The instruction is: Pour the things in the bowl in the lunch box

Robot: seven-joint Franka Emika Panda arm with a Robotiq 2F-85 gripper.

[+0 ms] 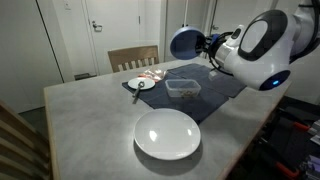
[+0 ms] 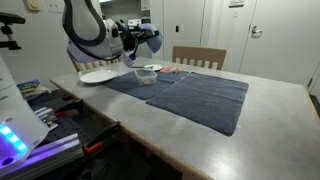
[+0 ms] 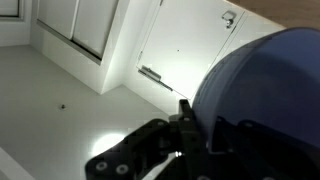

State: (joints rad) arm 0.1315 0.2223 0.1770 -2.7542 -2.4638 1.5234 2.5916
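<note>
Standing at the near edge of the grey table [image 1: 80,120], I see first a large white plate [image 1: 167,134] close to that edge, with bare tabletop open on one side of it. Behind the plate lies a dark blue cloth [image 1: 215,95], which runs toward the side edge under the robot arm [image 1: 262,45]. On the cloth sits the lunch box [image 1: 182,87], upright and without a lid; what is in it I cannot tell. On the edge of the cloth is a small white saucer [image 1: 141,84] with something dark at its rim. Farther and higher, the gripper [image 1: 204,44] pinches the rim of the bowl [image 1: 184,42]. The bowl hangs in the air beyond the lunch box, tipped on its side, its contents hidden. In the wrist view one dark finger [image 3: 185,112] presses at the blue rim. A wooden chair [image 1: 133,57] stands at the far edge, with white doors [image 1: 100,30] behind.
</note>
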